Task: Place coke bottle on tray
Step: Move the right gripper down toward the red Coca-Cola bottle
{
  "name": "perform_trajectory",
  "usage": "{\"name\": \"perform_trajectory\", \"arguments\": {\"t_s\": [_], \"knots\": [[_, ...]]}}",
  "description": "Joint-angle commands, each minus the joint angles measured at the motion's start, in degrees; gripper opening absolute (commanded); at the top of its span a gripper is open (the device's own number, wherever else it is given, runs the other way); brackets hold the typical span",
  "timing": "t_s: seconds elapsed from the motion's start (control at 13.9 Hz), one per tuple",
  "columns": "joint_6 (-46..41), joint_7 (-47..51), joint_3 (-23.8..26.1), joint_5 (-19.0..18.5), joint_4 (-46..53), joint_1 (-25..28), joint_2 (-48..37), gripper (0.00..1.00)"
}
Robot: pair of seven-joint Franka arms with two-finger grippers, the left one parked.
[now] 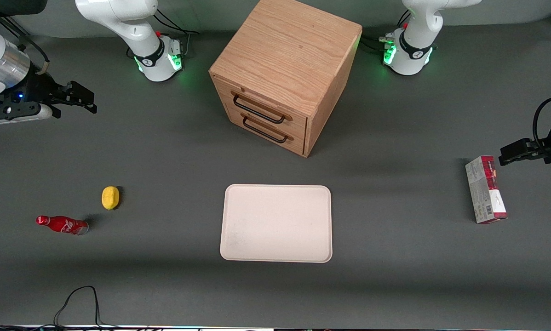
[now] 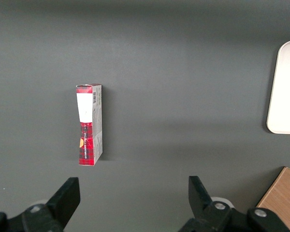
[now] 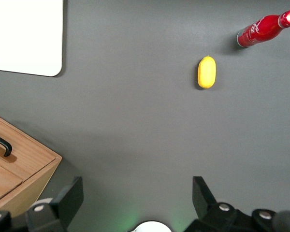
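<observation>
Front view: task not yet begun; nothing has been lifted or carried.
Coke bottle (image 1: 62,225): stands upright on the tabletop (image 1: 395,276), toward the working arm's end, well apart from the tray.
Lemon (image 1: 110,197): just beside the bottle, slightly farther from the front camera.
Tray (image 1: 276,223): bare, in front of the wooden drawer cabinet (image 1: 284,73).
Gripper (image 1: 75,99): raised well above the tabletop, far from the bottle; fingers (image 3: 67,200) spread wide, holding nothing.
Carton (image 1: 485,189): at the parked arm's end, not involved.
Remaining: reach, grasp, carry, set down on tray.
</observation>
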Motion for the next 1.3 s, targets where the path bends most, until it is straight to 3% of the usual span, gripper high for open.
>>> {"name": "perform_trajectory", "arguments": {"t_s": [0.0, 0.14, 0.29, 0.72, 1.01, 1.23], "knots": [[-2.4, 1.4, 0.2, -1.1, 3.9, -0.2, 2.6, 1.0], [-2.7, 0.9, -0.4, -1.2, 5.5, -0.3, 3.5, 1.0], [-3.1, -1.0, -4.1, -1.3, 10.9, -0.3, 7.7, 1.0], [-6.7, -16.2, -10.9, -2.5, 29.0, -0.3, 22.1, 1.0], [-5.3, -24.7, -15.5, -2.0, 30.2, -0.3, 27.3, 1.0], [4.2, -34.3, -21.5, 0.4, 29.0, -0.4, 32.4, 1.0]]}}
